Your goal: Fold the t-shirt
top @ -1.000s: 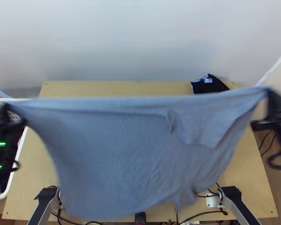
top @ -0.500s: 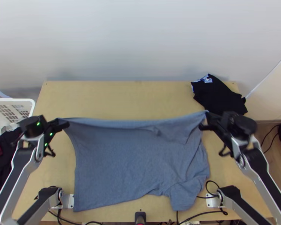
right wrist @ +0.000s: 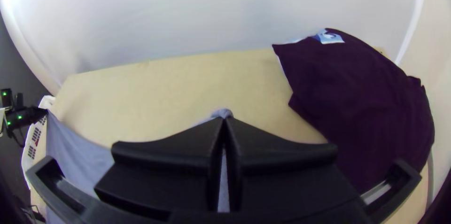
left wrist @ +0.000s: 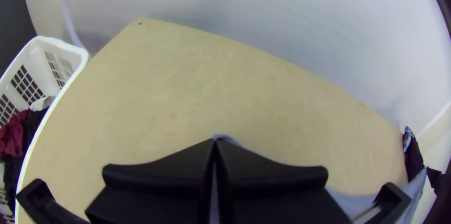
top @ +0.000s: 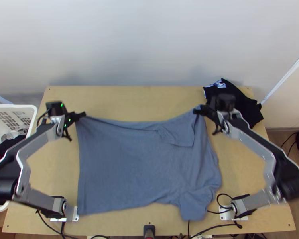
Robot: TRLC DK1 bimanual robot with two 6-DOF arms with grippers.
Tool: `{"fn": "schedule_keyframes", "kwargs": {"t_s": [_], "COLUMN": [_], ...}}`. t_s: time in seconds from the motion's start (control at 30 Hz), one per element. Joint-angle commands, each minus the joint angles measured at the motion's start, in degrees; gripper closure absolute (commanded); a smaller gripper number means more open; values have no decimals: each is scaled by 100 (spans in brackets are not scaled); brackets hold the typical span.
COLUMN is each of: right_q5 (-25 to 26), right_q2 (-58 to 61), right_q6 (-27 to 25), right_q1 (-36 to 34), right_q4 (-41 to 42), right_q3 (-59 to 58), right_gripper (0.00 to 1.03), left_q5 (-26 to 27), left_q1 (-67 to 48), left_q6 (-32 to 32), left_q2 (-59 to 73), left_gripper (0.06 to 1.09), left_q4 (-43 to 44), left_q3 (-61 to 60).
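grey-blue t-shirt [top: 125,163] lowered from high up, now mostly spread over bench [top: 141,99]. left end effector [top: 84,114] and right end effector [top: 195,110] closed on far corners, having moved closer together; laying-out probably nearly finished, folding ahead.

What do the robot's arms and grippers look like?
The left arm and right arm have silver-grey links with black joints. The left gripper and right gripper each have two wide, flat black fingers. Green lights glow by the left gripper; black cables lie near the bases.
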Motion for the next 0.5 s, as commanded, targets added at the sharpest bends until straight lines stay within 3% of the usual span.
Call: {"fn": "schedule_keyframes", "kwargs": {"t_s": [0.0,0.47], "right_q5": [57,75], "right_q2": [581,1847], "right_q6": [147,533], "right_q1": [-21,-127], "right_q4": [103,32], "right_q3": [697,2227], "right_gripper": [100,100], "left_q5": [8,-45], "left_q1": [5,5], "left_q6": [-126,-460], "left_q2": [550,2194], "left_gripper": [105,105], "left_q4": [56,-674], "left_q3": [711,2899]}}
